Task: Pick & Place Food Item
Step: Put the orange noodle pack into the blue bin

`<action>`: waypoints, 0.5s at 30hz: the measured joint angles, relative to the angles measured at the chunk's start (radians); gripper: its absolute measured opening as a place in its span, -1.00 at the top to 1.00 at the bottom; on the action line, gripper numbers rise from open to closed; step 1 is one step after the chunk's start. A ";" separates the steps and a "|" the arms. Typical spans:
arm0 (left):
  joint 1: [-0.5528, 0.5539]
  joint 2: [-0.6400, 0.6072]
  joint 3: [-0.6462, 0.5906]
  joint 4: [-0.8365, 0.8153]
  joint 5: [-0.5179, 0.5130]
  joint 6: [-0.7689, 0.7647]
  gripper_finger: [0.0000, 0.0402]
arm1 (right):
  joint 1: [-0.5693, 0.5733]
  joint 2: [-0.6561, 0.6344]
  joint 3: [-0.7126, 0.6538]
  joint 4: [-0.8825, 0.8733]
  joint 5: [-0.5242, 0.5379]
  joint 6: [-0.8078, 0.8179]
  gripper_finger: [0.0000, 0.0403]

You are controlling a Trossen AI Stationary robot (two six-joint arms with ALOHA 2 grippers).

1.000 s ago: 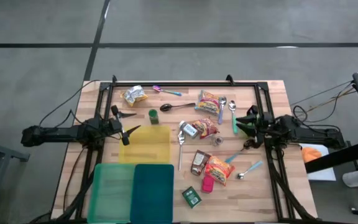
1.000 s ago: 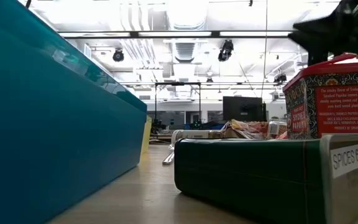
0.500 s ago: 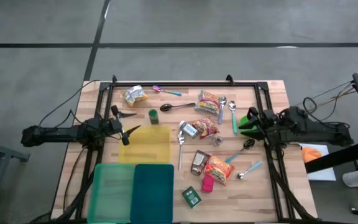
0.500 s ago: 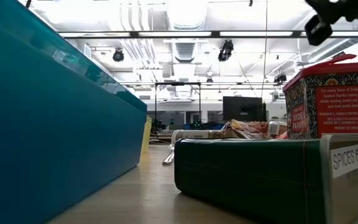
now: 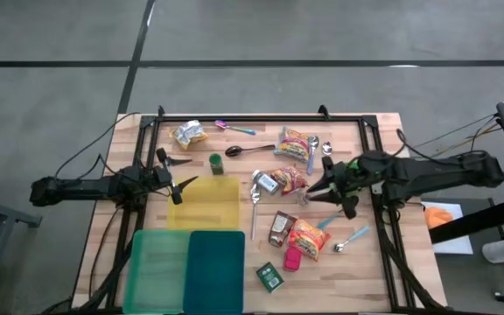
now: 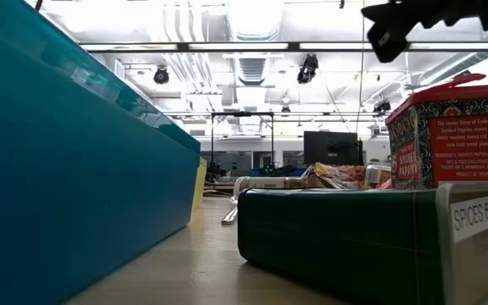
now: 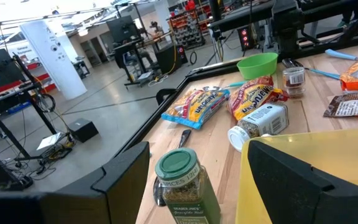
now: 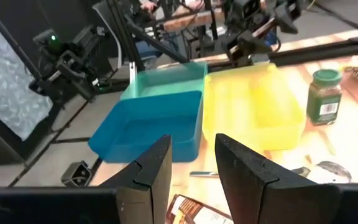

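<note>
Food items lie across the table's middle: three ramen packets (image 5: 296, 142), (image 5: 288, 179), (image 5: 309, 238), a brown packet (image 5: 278, 227), a white bottle (image 5: 266, 184) and a green-lidded spice jar (image 5: 216, 163). My right gripper (image 5: 315, 188) hovers just right of the middle ramen packet, open by a narrow gap (image 8: 191, 171) with nothing between the fingers. Its dark tip shows at the upper right of the low view (image 6: 392, 30). My left gripper (image 5: 178, 184) waits open at the yellow bin's far left corner, and the spice jar (image 7: 180, 180) stands just ahead of it.
A yellow bin (image 5: 206, 203), a green bin (image 5: 157, 258) and a blue bin (image 5: 216, 261) fill the near left. A green tin (image 5: 270, 276) and a red tin (image 5: 292, 259) stand near the front. Several spoons lie scattered, and a green bowl (image 7: 258, 64) sits on the right.
My right arm has swung from the table's right edge leftward over the middle, its gripper now beside the ramen packet. The left arm has not moved.
</note>
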 joint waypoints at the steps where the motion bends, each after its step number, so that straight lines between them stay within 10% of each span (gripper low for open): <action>1: 0.000 0.000 0.000 0.000 0.000 0.000 -0.37 | 0.005 0.016 -0.001 0.012 -0.001 -0.021 0.40; 15: 0.000 0.000 0.000 0.000 0.000 0.000 -0.37 | 0.147 0.049 -0.077 -0.032 -0.009 -0.180 0.40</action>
